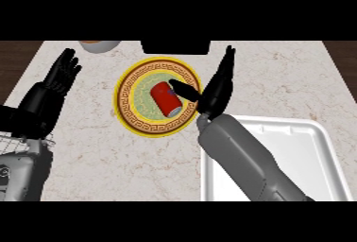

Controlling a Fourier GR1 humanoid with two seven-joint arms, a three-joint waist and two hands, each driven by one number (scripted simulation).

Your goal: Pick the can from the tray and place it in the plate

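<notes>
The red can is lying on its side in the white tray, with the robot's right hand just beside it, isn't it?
Not quite. The head view shows the red can lying on its side in the yellow plate, not the white tray. The right hand is indeed just beside it.

The counter [90, 142] is lit evenly and brightly from above; no single source can be identified. Shadows are faint and soft throughout. The white tray [314, 156] is rendered close to overexposure, with little surface detail. A small highlight is seen on the red can [165, 98]. Black surfaces are shown almost without shading.
</notes>
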